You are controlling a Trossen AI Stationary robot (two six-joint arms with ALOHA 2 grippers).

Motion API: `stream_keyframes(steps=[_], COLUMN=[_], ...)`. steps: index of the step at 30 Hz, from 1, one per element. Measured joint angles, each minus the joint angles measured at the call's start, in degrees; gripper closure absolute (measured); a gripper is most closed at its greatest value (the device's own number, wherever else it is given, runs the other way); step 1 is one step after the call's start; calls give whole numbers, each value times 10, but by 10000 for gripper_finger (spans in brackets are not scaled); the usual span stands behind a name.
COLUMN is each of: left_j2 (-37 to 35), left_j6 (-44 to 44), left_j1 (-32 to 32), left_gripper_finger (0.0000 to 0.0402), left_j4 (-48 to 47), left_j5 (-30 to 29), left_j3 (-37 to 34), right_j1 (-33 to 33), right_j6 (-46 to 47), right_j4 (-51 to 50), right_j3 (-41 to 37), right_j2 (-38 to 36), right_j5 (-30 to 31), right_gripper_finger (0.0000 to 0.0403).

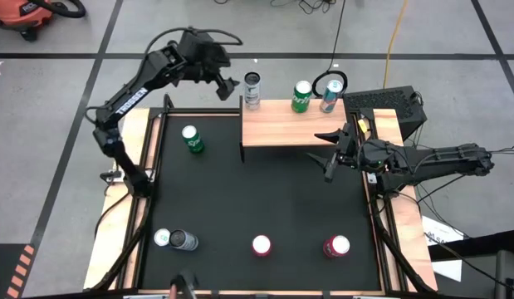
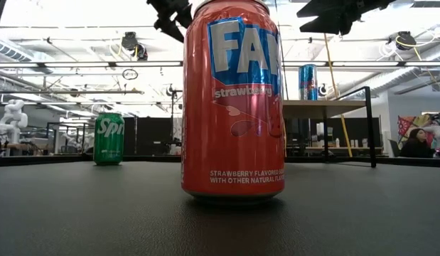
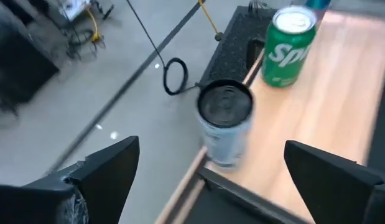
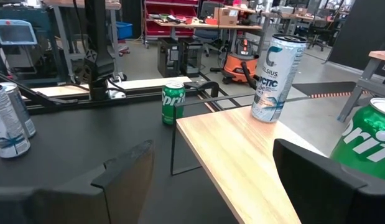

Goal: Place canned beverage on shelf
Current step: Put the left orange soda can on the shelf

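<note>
- Black-topped rectangular table (image 1: 265, 199): fills the centre of the high view; broad bare room in its middle, loose cans only along the lower edge and at upper left.
- Small light-wood shelf on thin black legs (image 1: 286, 131): upper centre of the high view; its near half is bare board, cans standing only along its far edge.
- Left gripper (image 1: 229, 85): upper left of centre in the high view, just beside the shelf's left end; fingers spread wide, holding nothing.
- Right gripper (image 1: 331, 154): right of centre, at the shelf's lower right corner; fingers parted, empty.
- Tall pale silver-grey can with a dark top (image 1: 252, 90): the task's beverage, upright at the shelf's upper left corner, very near the edge, apart from the left fingers (image 3: 108, 171).
- Green Sprite can (image 1: 301, 96) and blue-and-silver can (image 1: 330, 98): on the far edge, right of centre.
- Judgement: the release looks done; withdrawing straight back, away from the can and off the corner, would avoid toppling it.
</note>
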Motion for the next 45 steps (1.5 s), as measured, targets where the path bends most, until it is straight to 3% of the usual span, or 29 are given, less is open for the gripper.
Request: stream_keyframes(steps=[7, 14, 26, 34, 39, 45], left_j2=[-51, -143, -304, -363, -373, -372], left_j6=[-23, -40, -143, -256, -300, -282], left_j1=[-67, -150, -269, -366, -423, -474], left_gripper_finger=[9, 9, 9, 9, 9, 9], left_j4=[5, 79, 150, 99, 100, 234], left_j5=[-74, -142, -179, -234, -272, -286], left_j3=[-98, -254, -498, -569, -590, -652], right_j1=[0, 0, 0, 1, 1, 0], right_j6=[26, 38, 24, 23, 23, 23], right_j4=[-28, -50, -11, -15, -11, 14], right_j3=[0, 0, 0, 0, 0, 0], right_j2=[0, 0, 0, 12, 34, 59], right_j5=[0, 0, 44, -45, -62, -62], right_gripper_finger=[89, 89, 89, 89, 89, 89])
